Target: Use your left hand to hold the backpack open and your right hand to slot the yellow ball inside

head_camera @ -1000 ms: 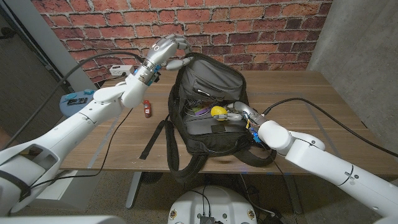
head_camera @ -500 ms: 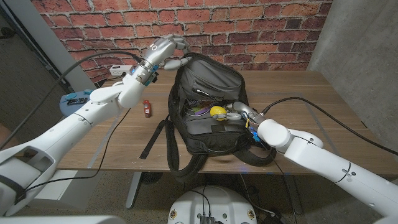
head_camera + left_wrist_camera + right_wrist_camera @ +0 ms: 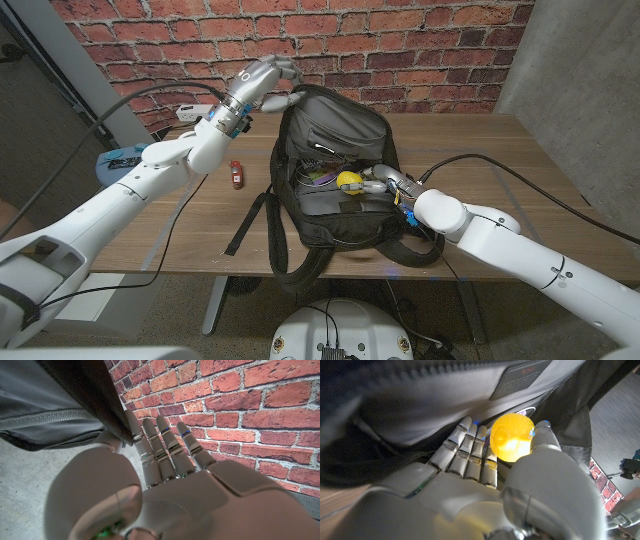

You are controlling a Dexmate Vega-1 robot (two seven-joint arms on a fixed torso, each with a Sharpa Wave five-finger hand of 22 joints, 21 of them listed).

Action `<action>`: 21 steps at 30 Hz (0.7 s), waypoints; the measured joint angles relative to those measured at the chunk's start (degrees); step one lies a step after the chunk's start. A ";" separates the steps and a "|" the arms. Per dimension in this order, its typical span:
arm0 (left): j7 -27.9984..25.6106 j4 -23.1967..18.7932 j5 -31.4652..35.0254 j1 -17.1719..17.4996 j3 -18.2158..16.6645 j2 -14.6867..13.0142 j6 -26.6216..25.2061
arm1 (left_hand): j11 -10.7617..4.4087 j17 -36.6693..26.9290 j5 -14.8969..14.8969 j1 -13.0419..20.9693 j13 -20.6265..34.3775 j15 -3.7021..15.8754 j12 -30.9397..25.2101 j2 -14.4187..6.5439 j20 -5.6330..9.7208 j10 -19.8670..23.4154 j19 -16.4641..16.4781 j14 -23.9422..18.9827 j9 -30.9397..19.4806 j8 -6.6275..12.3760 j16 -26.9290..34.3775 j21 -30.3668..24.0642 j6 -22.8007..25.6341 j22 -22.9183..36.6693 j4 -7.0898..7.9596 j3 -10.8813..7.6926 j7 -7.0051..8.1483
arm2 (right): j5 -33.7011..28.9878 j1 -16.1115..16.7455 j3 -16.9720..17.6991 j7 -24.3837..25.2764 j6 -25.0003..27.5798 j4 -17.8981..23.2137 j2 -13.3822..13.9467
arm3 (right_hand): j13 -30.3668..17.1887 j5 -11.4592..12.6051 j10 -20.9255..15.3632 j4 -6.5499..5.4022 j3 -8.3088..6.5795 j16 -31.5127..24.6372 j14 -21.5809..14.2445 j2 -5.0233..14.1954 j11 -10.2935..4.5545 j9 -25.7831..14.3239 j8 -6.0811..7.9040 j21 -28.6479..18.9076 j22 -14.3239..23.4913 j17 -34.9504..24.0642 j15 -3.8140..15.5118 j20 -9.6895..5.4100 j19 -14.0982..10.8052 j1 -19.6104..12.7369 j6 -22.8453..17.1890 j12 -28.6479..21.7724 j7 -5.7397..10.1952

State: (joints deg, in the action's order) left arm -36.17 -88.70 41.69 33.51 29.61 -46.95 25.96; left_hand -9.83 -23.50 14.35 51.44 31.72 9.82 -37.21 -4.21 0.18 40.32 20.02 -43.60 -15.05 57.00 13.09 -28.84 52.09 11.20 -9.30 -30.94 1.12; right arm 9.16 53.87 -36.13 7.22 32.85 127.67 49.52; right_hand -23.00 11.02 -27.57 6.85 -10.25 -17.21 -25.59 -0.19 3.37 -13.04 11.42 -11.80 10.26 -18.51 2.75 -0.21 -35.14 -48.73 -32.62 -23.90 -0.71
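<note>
Little has shifted: over the last second the right hand has crept slightly further over the bag's mouth. On the left, the left hand (image 3: 268,80) pinches the raised flap of the backpack (image 3: 335,165), holding it open. To the right, the right hand (image 3: 385,185) grips the yellow ball (image 3: 349,181) at the opening. Best to push deeper before letting go, keeping the flap taut.

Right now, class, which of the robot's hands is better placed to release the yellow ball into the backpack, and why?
The right hand. It already holds the yellow ball over the backpack's open compartment, while the left hand grips the bag's top edge, holding it open.
</note>
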 measured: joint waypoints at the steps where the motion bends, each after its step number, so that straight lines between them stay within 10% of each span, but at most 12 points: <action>1: 0.01 -0.06 0.00 0.02 -0.01 0.05 -0.15 | 0.00 0.00 0.00 0.00 0.00 0.00 0.00 0.00 -0.10 0.00 -0.10 0.00 0.00 0.00 0.00 0.00 0.00 0.00 0.00 0.00 0.00 | 0.14 -0.04 0.13 -0.13 0.04 0.14 0.17 | 0.00 0.00 0.21 -0.06 0.06 0.03 0.08 -0.20 0.21 0.00 0.00 0.00 -0.01 0.01 0.08 -0.06 0.06 0.20 0.15 0.01 -0.15; 21: 0.22 -2.24 0.00 1.40 -0.53 0.17 -1.62 | 0.00 0.00 0.00 0.00 0.00 0.00 0.00 0.00 -0.18 0.00 -0.18 0.00 0.03 0.23 0.00 0.00 0.01 0.00 0.00 0.00 -0.01 | 1.92 0.07 1.33 -1.37 0.71 2.32 2.38 | 0.18 0.00 2.25 0.02 0.61 0.57 1.32 -0.35 1.23 0.00 -0.22 0.00 -0.01 -0.25 -0.11 0.75 1.14 0.97 2.27 1.34 -1.04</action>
State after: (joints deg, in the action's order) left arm -35.94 -90.94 41.69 34.91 29.08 -46.78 24.33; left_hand -9.83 -23.50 14.35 51.44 31.72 9.82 -37.21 -4.22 0.00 40.32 19.84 -43.61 -15.03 57.23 13.09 -28.84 52.10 11.20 -9.30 -30.94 1.11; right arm 11.08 53.93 -34.80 5.84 33.56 129.99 51.90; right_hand -22.82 11.02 -25.31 6.87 -9.64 -16.64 -24.27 -0.54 4.60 -13.04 11.20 -11.79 10.25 -18.76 2.64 0.54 -34.00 -47.76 -30.35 -22.57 -1.74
